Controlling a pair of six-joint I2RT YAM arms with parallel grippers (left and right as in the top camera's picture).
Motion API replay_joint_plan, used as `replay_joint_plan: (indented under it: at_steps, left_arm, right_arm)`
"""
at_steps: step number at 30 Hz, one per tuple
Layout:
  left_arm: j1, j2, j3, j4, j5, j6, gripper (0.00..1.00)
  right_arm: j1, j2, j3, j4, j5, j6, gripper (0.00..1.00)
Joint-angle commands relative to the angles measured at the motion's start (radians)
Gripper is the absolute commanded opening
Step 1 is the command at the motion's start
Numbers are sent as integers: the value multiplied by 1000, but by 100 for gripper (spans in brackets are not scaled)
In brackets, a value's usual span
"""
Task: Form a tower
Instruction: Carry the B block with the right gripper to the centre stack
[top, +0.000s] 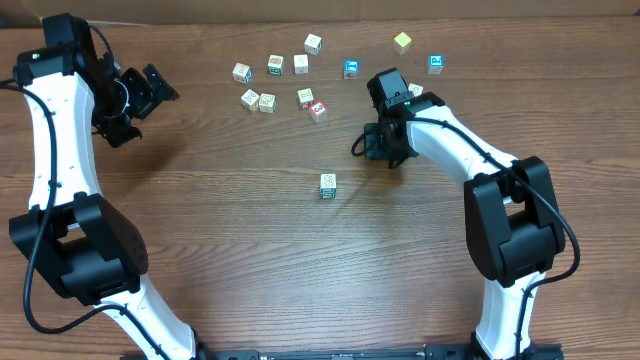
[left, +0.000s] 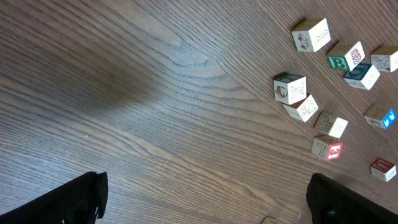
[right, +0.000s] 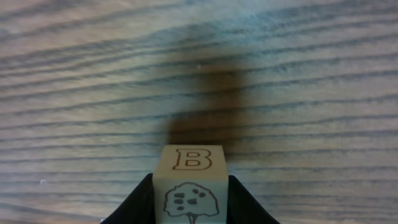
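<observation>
Right pincer (right: 189, 202): B cube (right: 190, 163) pinched between fingers. Left pincer (left: 205, 194) spread, apart. Carry step judged in hand; cube to be brought leftward over tower (top: 327, 185), squared, lowered.

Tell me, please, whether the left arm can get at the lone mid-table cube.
Probably yes: its open fingers face only bare table before the lone cube; the right gripper, holding a B cube, stands aside.

Lone cube (top: 328, 185) sits before the scattered cubes (top: 275, 66).

Wooden table (top: 230, 210) — scattered cubes (top: 275, 65), one green-printed cube (top: 327, 185) apart.
</observation>
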Motion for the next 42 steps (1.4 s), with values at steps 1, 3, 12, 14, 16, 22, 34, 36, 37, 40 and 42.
replay_joint_plan:
  at_steps: [1,3,12,14,16,22,34,36,37,40,42]
  left_arm:
    - [-5,-4,14,1,7,18,100]
    - [-6,-4,14,1,7,18,100]
    - [-6,-4,14,1,8,18,100]
    - [-6,-4,14,1,8,18,99]
    - [-6,-4,14,1,8,18,100]
    - [-6,-4,14,1,8,18,100]
    - [-6,-4,14,2,7,18,100]
    - [-6,-4,14,1,8,18,100]
    - [-6,-4,14,1,8,18,100]
    - [-6,-4,14,1,8,18,100]
    - [-6,-4,14,1,8,18,100]
  right_arm:
    - [0,-3,-14,14,21,-4,44]
    - [0,-3,-14,19,21,-4,49]
    - [1,-3,-14,11,21,-4,35]
    - [1,-3,-14,8,21,-4,33]
    - [1,-4,-13,9,23,-5,32]
    - [1,-42,145,-119,24,-8,28]
    - [86,-190,406,-502,-53,60,25]
    - [105,-189,402,-538,-71,92,25]
    - [114,-187,393,-539,-84,106,25]
    - [146,-184,365,-533,-104,150,25]
    - [175,-178,344,-524,-103,180,26]
